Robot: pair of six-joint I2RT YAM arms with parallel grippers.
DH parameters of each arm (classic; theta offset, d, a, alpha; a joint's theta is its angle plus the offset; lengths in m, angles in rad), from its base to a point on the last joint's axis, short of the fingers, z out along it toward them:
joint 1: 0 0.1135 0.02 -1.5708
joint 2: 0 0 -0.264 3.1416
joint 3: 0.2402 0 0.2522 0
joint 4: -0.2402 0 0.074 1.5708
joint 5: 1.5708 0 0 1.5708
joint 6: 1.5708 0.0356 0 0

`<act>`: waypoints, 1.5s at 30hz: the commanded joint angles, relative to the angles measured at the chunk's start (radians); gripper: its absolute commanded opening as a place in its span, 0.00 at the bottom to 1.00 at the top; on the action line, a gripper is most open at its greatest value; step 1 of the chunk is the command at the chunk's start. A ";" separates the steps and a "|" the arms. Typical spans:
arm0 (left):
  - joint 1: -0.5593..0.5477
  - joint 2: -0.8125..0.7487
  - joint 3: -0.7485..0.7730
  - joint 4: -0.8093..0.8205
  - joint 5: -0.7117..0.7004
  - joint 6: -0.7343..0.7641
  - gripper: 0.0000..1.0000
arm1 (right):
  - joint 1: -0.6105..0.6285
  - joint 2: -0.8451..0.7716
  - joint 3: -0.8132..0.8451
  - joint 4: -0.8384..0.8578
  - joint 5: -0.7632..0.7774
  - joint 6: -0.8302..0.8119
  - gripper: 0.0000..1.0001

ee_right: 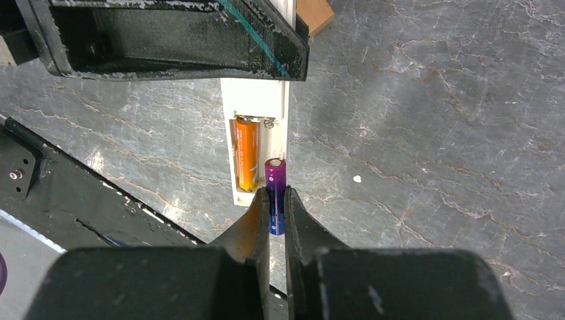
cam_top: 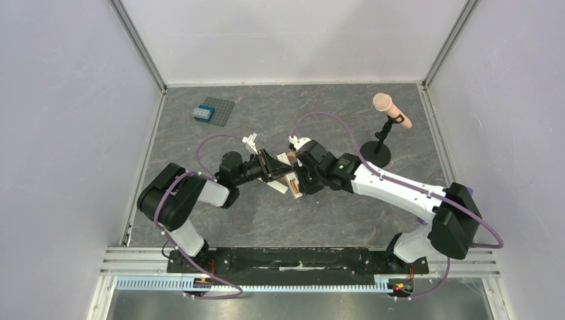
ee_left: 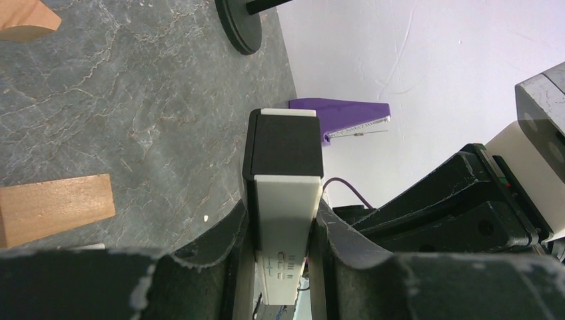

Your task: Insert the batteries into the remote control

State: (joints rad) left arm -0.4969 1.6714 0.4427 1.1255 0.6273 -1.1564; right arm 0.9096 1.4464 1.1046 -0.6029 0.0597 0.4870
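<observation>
The remote control, a slim cream-white bar, is held off the grey marbled table near the middle of the workspace, with its open battery recess facing the right wrist camera. An orange battery lies in the left bay of that recess, its length in line with the bar. Just beside it, the dark blue-violet battery sits over the free right bay, its upper end level with the middle of the orange one and its lower end reaching past the end of the remote; whether it touches the bay floor cannot be told. The right gripper pinches this blue battery by its lower half, the two fingers pressed against its sides. The left gripper clamps the remote by its broad faces, with a black section of the bar sticking out beyond the fingers. From above, the two arms meet nose to nose at the centre of the table, the left reaching in from the left and the right from the right. A light wooden block lies on the table close to the left gripper and a second one farther off. A pink microphone stands on a black round-based stand at the far right, and a grey studded plate with a blue brick lies at the far left.
</observation>
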 commanded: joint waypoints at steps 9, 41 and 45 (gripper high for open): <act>-0.007 0.013 0.016 0.075 0.036 -0.037 0.02 | -0.021 0.029 0.075 0.047 0.036 0.017 0.03; -0.006 -0.008 0.021 -0.024 -0.038 -0.047 0.02 | -0.022 0.064 0.050 0.050 -0.029 0.019 0.09; -0.006 -0.001 0.016 -0.012 -0.037 -0.055 0.02 | -0.022 0.072 0.049 0.043 -0.016 0.025 0.09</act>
State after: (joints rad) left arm -0.5007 1.6596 0.4438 1.0275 0.5808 -1.1694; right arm 0.8898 1.5135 1.1305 -0.5621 0.0395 0.5114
